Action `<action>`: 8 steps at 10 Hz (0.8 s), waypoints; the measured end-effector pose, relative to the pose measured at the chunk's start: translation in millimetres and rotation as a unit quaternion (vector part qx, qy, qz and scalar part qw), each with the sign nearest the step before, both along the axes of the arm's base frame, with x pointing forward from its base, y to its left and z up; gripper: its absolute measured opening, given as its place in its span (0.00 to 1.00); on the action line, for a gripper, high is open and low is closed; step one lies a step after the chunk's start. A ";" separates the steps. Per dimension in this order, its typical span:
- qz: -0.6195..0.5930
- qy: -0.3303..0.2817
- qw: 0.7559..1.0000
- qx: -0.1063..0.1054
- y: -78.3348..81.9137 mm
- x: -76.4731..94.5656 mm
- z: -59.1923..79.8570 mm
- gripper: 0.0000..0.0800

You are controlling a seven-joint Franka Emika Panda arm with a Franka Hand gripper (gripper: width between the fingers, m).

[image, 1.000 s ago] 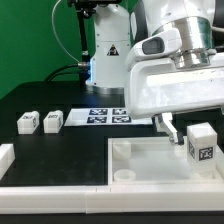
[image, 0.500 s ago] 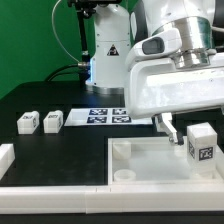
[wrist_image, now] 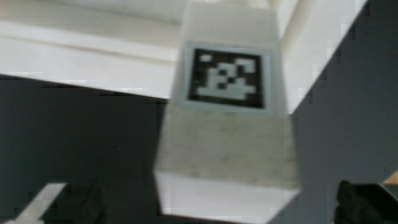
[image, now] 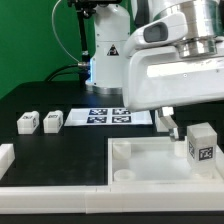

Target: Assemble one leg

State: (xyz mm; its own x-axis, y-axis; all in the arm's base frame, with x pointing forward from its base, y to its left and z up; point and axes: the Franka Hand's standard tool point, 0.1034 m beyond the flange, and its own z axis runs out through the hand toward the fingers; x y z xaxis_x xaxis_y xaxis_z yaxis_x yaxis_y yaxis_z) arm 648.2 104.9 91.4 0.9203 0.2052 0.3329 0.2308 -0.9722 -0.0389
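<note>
Leg (image: 201,143) stands upright on the tray (image: 150,165), at its corner on the exterior view's right, perhaps socketed. Gripper (wrist_image: 214,205) hangs over it, fingers (image: 169,123) wide apart, empty. It looks light, rigid and slick, so pinch the plain flat sides beside the tag.

Bright, even light; large white plastic tray (image: 160,165) glares at five o'clock; small white tagged leg (wrist_image: 222,130) blurred close-up.

pincer (image: 184,127) jaws apart | leg (image: 201,143) upright on tray (image: 150,168) | two legs (image: 27,122) (image: 52,120) beside marker board (image: 108,116)
</note>
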 end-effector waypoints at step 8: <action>-0.015 0.274 0.962 -0.013 8.5 -6.8 -5.3 0.77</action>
